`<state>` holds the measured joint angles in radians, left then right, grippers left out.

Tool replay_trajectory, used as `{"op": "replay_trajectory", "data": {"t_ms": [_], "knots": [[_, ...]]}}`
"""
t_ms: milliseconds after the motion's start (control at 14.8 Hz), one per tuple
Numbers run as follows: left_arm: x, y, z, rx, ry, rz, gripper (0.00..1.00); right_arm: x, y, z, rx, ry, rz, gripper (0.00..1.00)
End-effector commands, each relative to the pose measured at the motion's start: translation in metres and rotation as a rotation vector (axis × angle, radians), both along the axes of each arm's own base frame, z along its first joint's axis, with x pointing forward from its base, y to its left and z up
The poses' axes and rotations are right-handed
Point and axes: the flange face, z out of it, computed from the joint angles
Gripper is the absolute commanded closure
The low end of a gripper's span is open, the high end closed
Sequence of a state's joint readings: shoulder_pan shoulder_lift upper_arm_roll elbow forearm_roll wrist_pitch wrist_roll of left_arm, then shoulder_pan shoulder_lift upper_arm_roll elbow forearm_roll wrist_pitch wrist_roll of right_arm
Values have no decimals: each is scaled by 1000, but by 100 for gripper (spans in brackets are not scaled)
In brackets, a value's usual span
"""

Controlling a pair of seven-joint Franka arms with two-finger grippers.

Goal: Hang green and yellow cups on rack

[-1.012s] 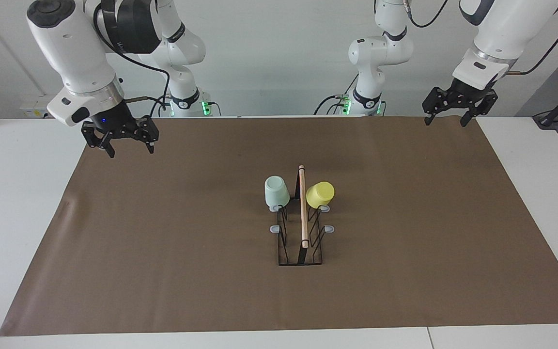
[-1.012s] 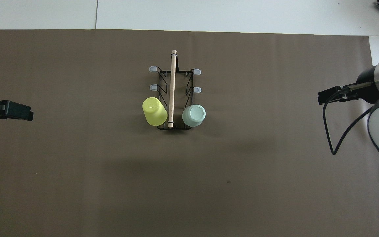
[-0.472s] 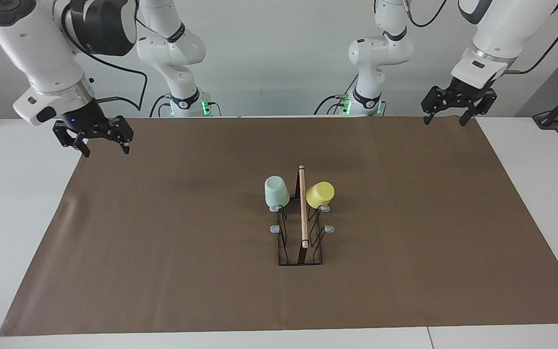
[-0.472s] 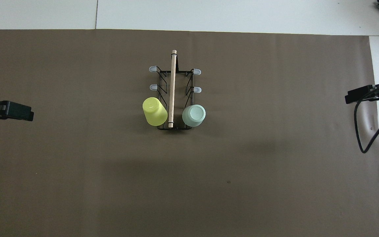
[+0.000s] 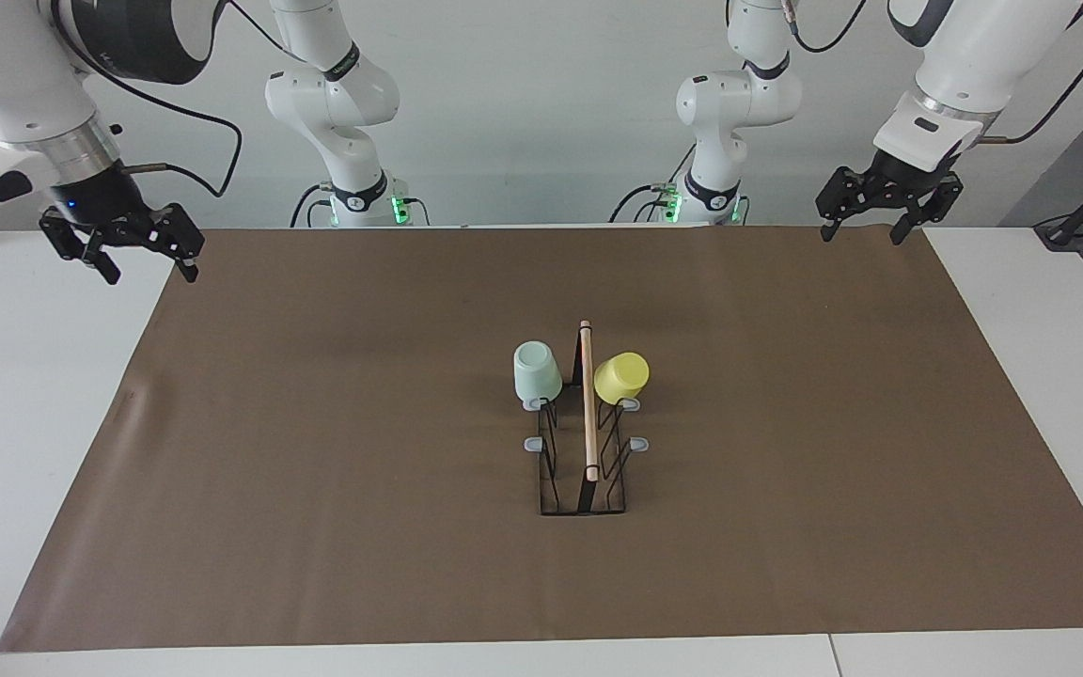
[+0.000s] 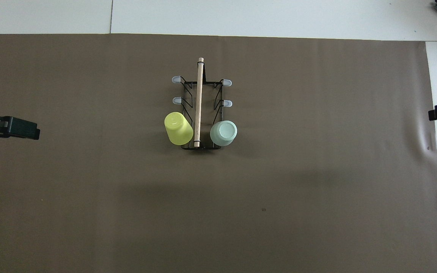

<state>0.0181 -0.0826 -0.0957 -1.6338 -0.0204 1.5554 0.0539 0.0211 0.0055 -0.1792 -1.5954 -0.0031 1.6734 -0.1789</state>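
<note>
While two cups (image 5: 538,371) hang, one rack (image 5: 587,451), two open hands (image 5: 139,263)

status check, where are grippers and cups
Left gripper, right gripper: open, empty. Mint green cup, yellow cup hung on black wire rack. Nothing obstructing.

Mint green cup (image 5: 537,371) and yellow cup (image 5: 621,377) hang upside down on the black wire rack (image 5: 583,470), either side of its wooden rod, at the end nearest the robots.
</note>
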Motion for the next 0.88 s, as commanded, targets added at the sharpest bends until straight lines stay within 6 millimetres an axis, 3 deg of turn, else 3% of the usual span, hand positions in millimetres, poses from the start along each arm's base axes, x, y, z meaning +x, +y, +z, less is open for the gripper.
{"op": "replay_trajectory", "data": {"t_ms": [0, 270, 809], "knots": [[-10, -2, 1, -9, 0, 0, 0, -11, 0, 11, 1, -33, 17, 0], [-10, -2, 0, -9, 2, -2, 0, -8, 8, 25, 3, -12, 30, 0], [-11, -2, 1, -9, 0, -2, 0, -9, 6, 26, 0, -16, 26, 0]]}}
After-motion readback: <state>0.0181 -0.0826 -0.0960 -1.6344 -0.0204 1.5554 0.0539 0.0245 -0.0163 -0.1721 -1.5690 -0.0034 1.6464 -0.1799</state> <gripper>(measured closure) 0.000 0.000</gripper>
